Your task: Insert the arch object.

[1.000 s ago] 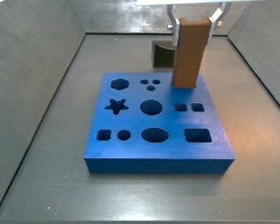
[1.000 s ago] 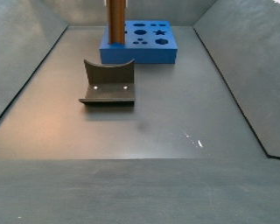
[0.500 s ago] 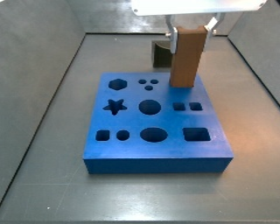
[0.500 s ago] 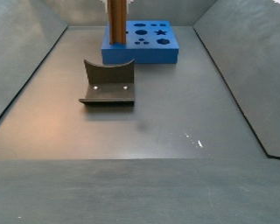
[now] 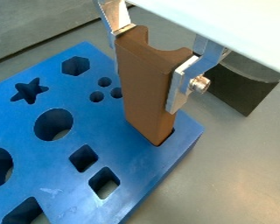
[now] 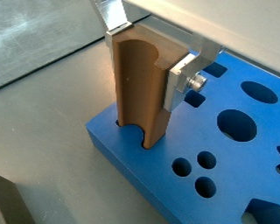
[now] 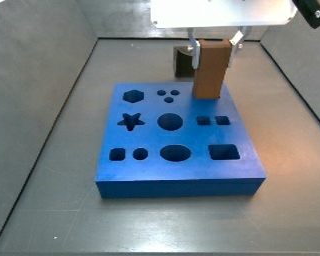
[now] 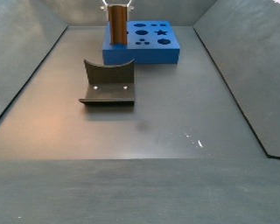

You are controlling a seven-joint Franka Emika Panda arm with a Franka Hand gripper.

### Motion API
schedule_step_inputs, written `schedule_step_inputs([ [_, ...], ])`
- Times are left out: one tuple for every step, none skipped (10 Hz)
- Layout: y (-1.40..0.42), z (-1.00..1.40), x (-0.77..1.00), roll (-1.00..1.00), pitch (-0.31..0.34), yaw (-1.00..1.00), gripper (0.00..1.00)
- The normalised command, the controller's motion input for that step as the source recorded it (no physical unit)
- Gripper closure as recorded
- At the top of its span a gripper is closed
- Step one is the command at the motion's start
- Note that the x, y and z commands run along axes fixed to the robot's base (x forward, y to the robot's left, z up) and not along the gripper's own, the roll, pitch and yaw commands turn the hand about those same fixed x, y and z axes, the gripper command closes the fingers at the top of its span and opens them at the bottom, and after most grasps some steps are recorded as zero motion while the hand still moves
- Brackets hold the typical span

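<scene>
The arch object (image 7: 211, 70) is a tall reddish-brown prism with a curved groove along one side. It stands upright at the far right corner of the blue board (image 7: 176, 172), with its lower end sunk in a hole there. It shows in both wrist views (image 5: 149, 87) (image 6: 140, 87) and in a side view (image 8: 113, 26). My gripper (image 7: 212, 42) is shut on its upper end, one silver finger on each side (image 5: 150, 57) (image 6: 146, 52). The board has several shaped holes in its top face (image 5: 60, 96) (image 6: 236, 157).
The dark fixture (image 8: 108, 83) stands on the grey floor apart from the board (image 8: 154, 54), and shows behind the board in a side view (image 7: 184, 60). Grey walls close in the floor on the sides.
The gripper has come down with the arch object. The prism stands lower now, with less of it showing above the board.
</scene>
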Motion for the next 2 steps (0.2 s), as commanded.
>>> schedule_step_inputs([
  [0.00,-0.05,-0.04,-0.07,-0.086,0.02,1.00],
  [0.00,0.00,0.00,0.00,0.000,0.00,1.00],
])
